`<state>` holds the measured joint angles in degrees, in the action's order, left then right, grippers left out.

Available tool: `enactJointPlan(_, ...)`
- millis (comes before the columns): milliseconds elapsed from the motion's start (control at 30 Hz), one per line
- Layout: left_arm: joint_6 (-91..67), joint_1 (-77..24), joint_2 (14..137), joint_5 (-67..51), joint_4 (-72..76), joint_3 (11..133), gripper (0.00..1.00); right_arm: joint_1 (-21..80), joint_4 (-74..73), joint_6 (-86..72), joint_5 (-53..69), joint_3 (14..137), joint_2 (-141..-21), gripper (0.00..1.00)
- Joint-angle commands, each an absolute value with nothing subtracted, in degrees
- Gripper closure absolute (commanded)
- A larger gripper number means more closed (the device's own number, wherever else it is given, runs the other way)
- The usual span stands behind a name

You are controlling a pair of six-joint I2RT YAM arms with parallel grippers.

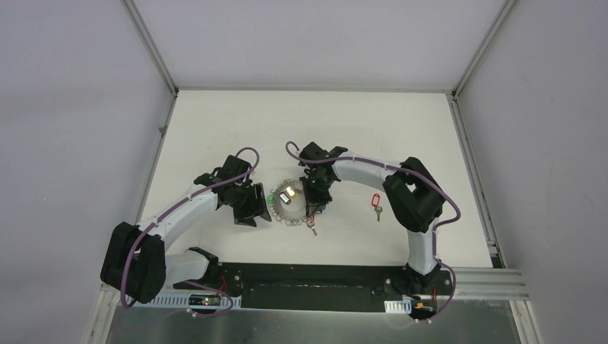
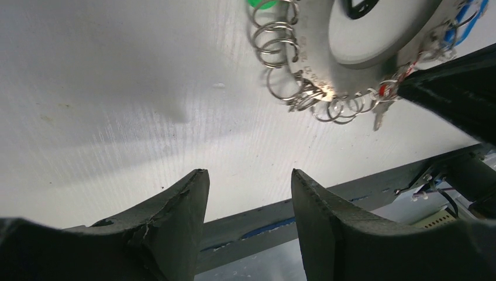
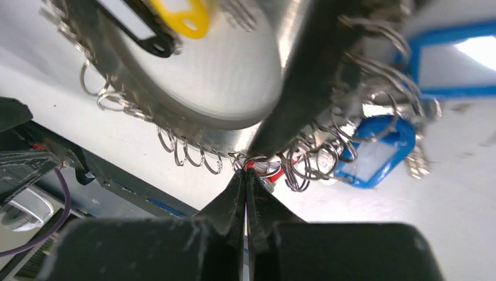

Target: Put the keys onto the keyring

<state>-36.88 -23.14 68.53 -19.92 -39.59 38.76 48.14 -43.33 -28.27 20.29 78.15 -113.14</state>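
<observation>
Open white table beyond and to both outer sides of the grippers, closed in by grey walls at the far and side edges. Right gripper pinched fully shut, tips at the keyring rim among its small silver rings, arm bent in from the right; hold on any ring impossible to tell. Left gripper with jaws apart on nothing, low over the table just left of the keyring; blue-tagged key just beside the right tips, red-tagged key loose well to their right.
</observation>
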Motion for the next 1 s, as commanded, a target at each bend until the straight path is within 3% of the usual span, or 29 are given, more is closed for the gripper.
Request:
enactJointPlan(0,-36.91,-22.5,67.24,-20.65,-38.98,37.92,0.44,44.84,-46.86,-24.91,14.53,76.72,-108.37,1.0)
enactJointPlan(233,-36.78,-22.5,66.98,-20.7,-39.02,37.36,0.44,41.67,-48.61,-21.44,12.68,76.12,-103.25,1.0)
enactJointPlan(300,-36.83,-22.5,66.84,-20.82,-38.92,37.35,0.44,41.09,-47.88,-20.56,14.55,75.52,-101.63,0.91)
enactJointPlan(367,-36.91,-22.5,66.75,-21.02,-38.66,37.27,0.44,40.43,-46.81,-20.3,16.2,74.76,-100.14,0.77)
enactJointPlan(467,-37.45,-22.5,66.43,-21.54,-37.53,37.03,0.44,39.42,-45.14,-20.82,19.14,73.94,-99.16,0.66)
enactJointPlan(967,-40.24,-22.51,67.76,-23.38,-24.13,36.27,0.49,37.97,-35.15,-27.84,31.55,70.56,-102.14,0.64)
